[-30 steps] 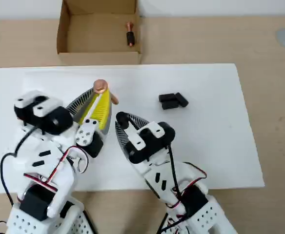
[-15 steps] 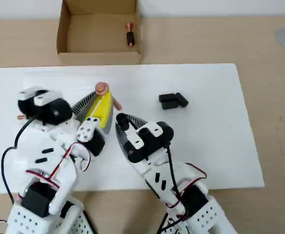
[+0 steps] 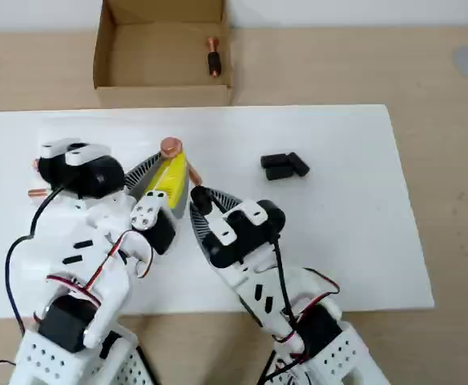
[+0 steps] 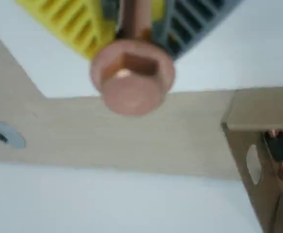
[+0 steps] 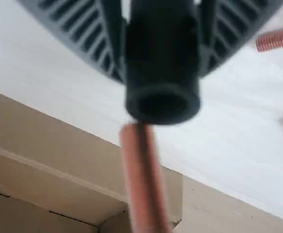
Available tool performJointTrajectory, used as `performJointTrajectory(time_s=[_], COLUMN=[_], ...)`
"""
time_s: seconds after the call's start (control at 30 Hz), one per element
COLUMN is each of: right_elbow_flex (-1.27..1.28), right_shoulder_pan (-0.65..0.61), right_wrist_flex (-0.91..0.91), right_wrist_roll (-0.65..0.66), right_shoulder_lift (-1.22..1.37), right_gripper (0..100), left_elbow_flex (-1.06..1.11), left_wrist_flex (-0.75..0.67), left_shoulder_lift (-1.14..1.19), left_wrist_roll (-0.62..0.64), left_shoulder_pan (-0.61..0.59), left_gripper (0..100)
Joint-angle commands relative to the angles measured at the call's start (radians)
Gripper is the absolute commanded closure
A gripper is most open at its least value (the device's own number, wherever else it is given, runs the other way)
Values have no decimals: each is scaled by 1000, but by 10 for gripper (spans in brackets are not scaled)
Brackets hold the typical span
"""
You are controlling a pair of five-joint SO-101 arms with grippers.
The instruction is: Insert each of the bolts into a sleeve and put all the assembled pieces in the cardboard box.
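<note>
Fingers on my left gripper are clenched on a copper bolt. The yellow finger and the grey finger press the shank from opposite sides, directly behind the head. The shank points toward my right gripper.

My right gripper grasps a black sleeve between its two grey fingers, with the open bore facing the bolt. In the right wrist view the shank tip sits at the rim of the bore. The close view is poor, so I cannot tell whether the tip has entered. Both grippers are over the white mat, near its middle.

Location of remaining parts:
- The cardboard box stands on the wooden table, just beyond the mat's far edge.
- One assembled piece lies inside the box, against its right wall.
- The spare sleeves lie clustered on the mat, well apart from my right gripper.
- Two loose bolts lie on the mat beside my left arm.
</note>
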Motion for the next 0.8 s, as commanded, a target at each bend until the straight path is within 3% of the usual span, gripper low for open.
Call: performJointTrajectory(time_s=[0.0, 0.77], right_elbow_flex=[-4, -4], right_shoulder_pan=[-8, -8], right_wrist_flex=[-6, -6], right_wrist_roll=[9, 9], right_shoulder_lift=[-128, -128], right_gripper=[987, 987], left_elbow_flex=[-5, -169], left_wrist_flex=[-2, 104], left_shoulder_lift=[4, 5], left_wrist_roll=[3, -3], left_shoulder_pan=[-6, 17], left_gripper=[991, 991])
